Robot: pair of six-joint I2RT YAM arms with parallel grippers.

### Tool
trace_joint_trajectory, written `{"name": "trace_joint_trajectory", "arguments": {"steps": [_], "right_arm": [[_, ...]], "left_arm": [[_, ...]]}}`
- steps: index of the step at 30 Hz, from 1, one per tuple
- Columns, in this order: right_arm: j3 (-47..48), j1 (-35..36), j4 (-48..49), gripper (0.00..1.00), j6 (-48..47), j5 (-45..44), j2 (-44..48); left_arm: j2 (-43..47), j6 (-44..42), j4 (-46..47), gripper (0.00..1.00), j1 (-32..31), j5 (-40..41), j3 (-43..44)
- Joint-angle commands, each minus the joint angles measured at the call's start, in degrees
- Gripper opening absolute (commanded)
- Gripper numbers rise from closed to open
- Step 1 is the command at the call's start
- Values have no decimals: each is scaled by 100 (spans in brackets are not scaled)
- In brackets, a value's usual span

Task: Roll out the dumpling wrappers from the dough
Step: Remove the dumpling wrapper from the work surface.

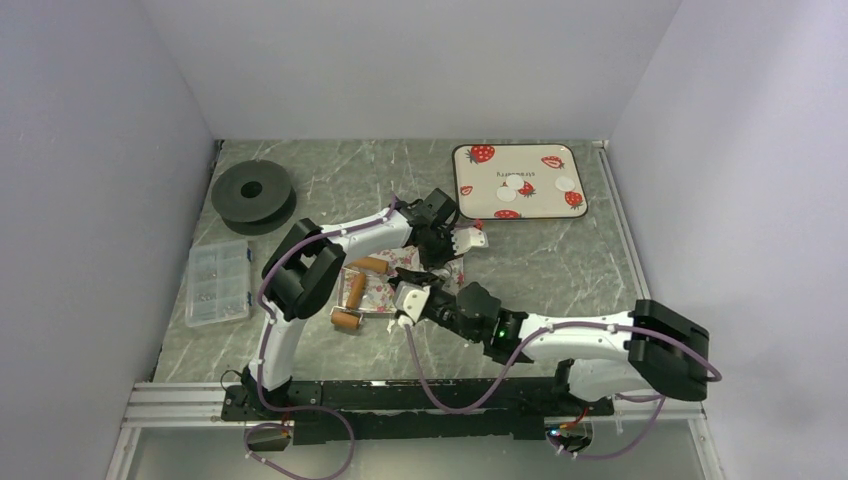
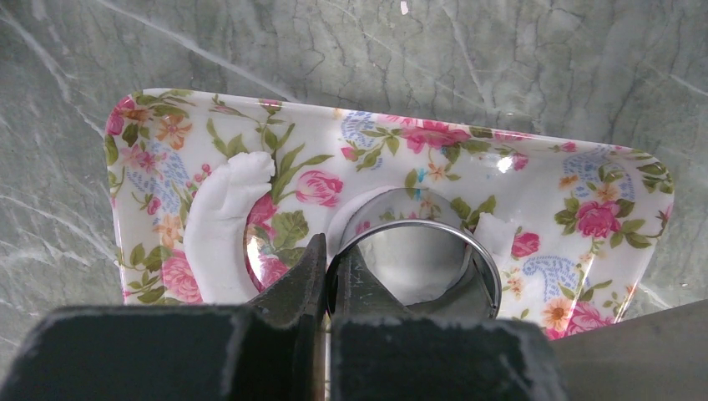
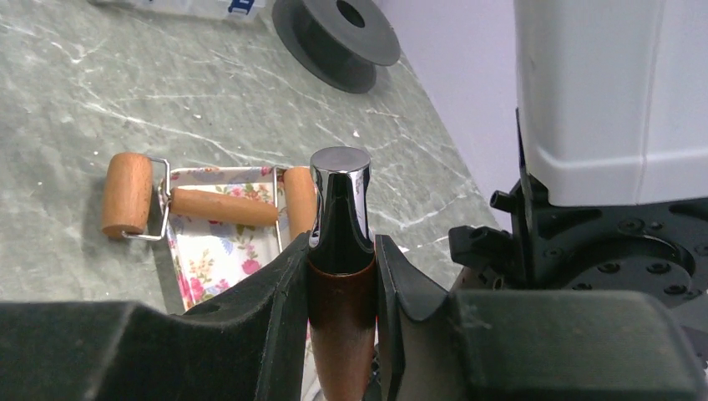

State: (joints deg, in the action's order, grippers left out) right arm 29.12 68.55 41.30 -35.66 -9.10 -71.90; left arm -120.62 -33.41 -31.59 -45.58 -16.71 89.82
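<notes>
**Ring cutter (image 2: pixel 417 224) pinched over the floral tray (image 2: pixel 534 180); wrappers lie on the strawberry tray (image 1: pixel 520 149)**

Polished steel forms the thin round band of the ring cutter, which mirrors the pattern beneath it. The left gripper (image 2: pixel 330 259) has its black jaws closed tight on the near rim of the band, one finger inside and one outside. Below sits the glossy rectangular floral tray with rounded corners, printed with pink roses and green leaves. Soft matte white dough (image 2: pixel 219 230) lies on it: a thick strip at the left with a curved bite cut from its edge, and more dough under and around the ring.

The right gripper (image 3: pixel 342 251) clamps a dark wooden handle (image 3: pixel 338 309) with a chrome cap, standing upright between the fingers.

The dumpling wrappers (image 1: pixel 565 184), thin flat white discs, lie on the cream strawberry tray at the far right of the table, well apart from both grippers.

The table (image 1: pixel 330 170) is grey-green marbled stone with pale veins, boxed in by plain pale walls on three sides.

A light wooden roller (image 3: pixel 129 194) on a wire frame lies beside the floral tray, its handle resting across the tray's edge. A black spool (image 1: pixel 252 192) and a clear compartment box (image 1: pixel 218 282) sit at the left. From above, both arms cross over the floral tray and hide most of it.
</notes>
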Motion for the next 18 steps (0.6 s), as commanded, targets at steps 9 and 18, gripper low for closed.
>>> {"name": "trace_joint_trajectory", "arguments": {"steps": [9, 18], "right_arm": [[342, 322, 1334, 0, -1194, -362, -956], [315, 475, 1732, 0, -1644, -764, -1528]], "left_arm": [[-338, -8, -304, 0, -91, -227, -76], [-333, 1, -312, 0, -97, -254, -87]]}}
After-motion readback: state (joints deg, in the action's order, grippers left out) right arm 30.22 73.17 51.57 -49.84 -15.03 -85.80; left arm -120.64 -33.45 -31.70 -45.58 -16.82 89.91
